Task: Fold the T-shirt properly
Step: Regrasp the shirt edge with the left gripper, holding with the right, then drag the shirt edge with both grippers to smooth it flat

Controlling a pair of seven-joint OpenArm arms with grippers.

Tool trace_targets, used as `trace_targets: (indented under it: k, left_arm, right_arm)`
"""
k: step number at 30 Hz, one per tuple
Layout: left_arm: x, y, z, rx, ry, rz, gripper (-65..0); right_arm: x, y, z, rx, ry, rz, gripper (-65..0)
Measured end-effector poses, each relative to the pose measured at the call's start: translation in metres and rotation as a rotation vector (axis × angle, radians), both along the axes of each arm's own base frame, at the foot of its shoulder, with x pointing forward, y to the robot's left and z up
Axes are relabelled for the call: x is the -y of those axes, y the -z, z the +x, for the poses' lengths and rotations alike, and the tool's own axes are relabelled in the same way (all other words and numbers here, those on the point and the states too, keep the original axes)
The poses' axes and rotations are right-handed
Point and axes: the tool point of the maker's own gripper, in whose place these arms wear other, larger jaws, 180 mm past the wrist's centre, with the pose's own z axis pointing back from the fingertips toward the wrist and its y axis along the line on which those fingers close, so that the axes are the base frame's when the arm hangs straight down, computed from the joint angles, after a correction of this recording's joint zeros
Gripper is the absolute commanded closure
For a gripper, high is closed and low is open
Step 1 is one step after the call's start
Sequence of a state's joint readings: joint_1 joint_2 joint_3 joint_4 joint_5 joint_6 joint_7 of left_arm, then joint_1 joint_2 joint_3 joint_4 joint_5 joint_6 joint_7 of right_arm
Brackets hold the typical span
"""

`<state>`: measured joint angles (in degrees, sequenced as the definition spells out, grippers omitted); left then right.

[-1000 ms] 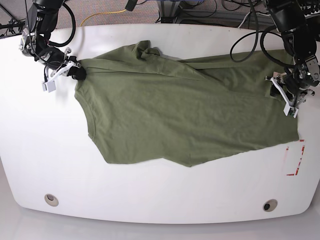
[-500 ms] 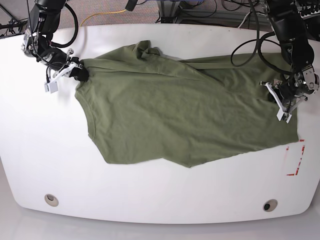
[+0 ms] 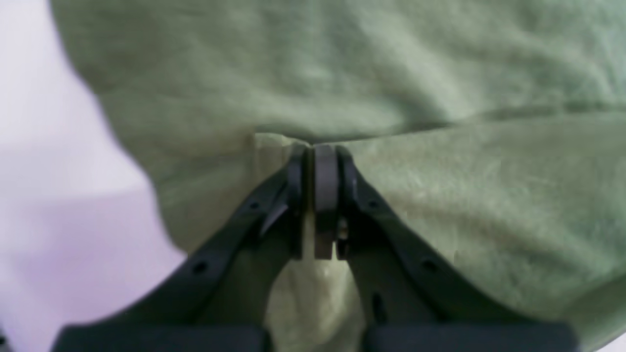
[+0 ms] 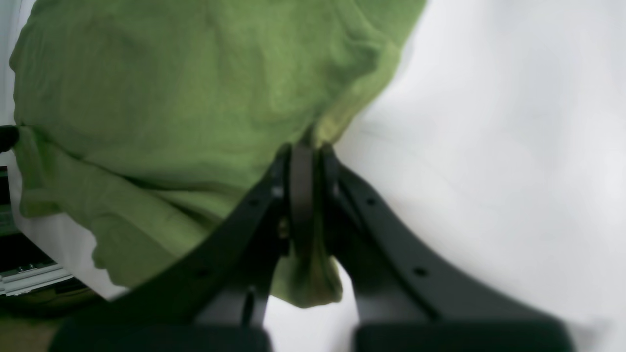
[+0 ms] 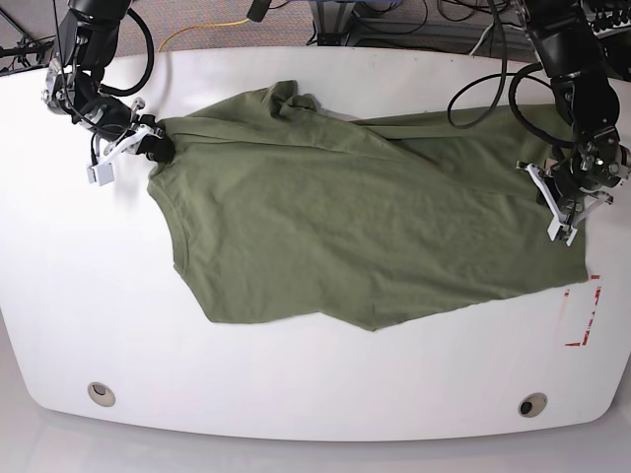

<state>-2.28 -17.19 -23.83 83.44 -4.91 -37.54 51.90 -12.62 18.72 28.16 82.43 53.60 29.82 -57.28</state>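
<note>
The olive-green T-shirt [image 5: 345, 217] lies spread and wrinkled across the white table [image 5: 89, 296], with a bunched fold near its far edge. On the base view's right, my left gripper [image 5: 547, 187] is shut on the shirt's right edge. The left wrist view shows the left gripper [image 3: 313, 151] with its jaws pressed together, pinching a fold of the T-shirt [image 3: 415, 73]. On the base view's left, my right gripper [image 5: 158, 148] is shut on the shirt's upper left corner. In the right wrist view the right gripper [image 4: 305, 146] clamps the hem of the T-shirt [image 4: 171, 88].
A red tape outline [image 5: 584, 313] marks the table just right of the shirt's lower right corner. Two round holes [image 5: 101, 393] [image 5: 532, 405] sit near the front edge. Cables [image 5: 207, 30] run behind the table's far edge.
My left gripper has closed on the shirt's right edge and shifted slightly toward the table's middle. My right gripper, holding the shirt's corner throughout, has drifted a little to the right.
</note>
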Motion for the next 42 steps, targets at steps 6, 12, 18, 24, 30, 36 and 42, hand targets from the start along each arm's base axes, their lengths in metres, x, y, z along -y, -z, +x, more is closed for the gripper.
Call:
trace_targets:
  k: [6, 12, 18, 24, 30, 36, 42]
  left_arm:
    - [0.005, -0.021, -0.001, 0.058, 0.037, 0.053, 0.0]
    - [0.007, -0.025, -0.027, 0.025, 0.064, 0.115, 0.0]
    - [-0.004, -0.048, -0.06, 0.016, 0.062, 0.207, 0.0]
    - [-0.027, -0.053, -0.103, -0.038, -0.064, 0.241, 0.0]
    - [-0.047, -0.039, -0.155, -0.153, -0.163, 0.25, 0.0]
    - [-0.052, -0.033, -0.179, -0.208, -0.171, 0.255, 0.0]
    - [-0.064, -0.033, -0.206, -0.251, -0.209, 0.271, 0.0]
  right_arm:
    - [0.0, 0.0, 0.0, -0.002, 0.0, -0.003, 0.0]
    - [0.001, 0.0, 0.0, -0.003, 0.002, -0.003, 0.0]
    - [0.001, 0.0, 0.001, -0.001, 0.003, -0.002, 0.0]
    - [0.001, 0.0, 0.001, -0.002, 0.002, -0.004, 0.0]
    - [-0.001, 0.0, 0.001, 0.001, 0.003, 0.006, 0.0]
    - [-0.001, 0.0, 0.001, 0.0, 0.003, 0.006, 0.0]
    - [-0.008, 0.008, -0.003, -0.017, -0.007, -0.006, 0.0]
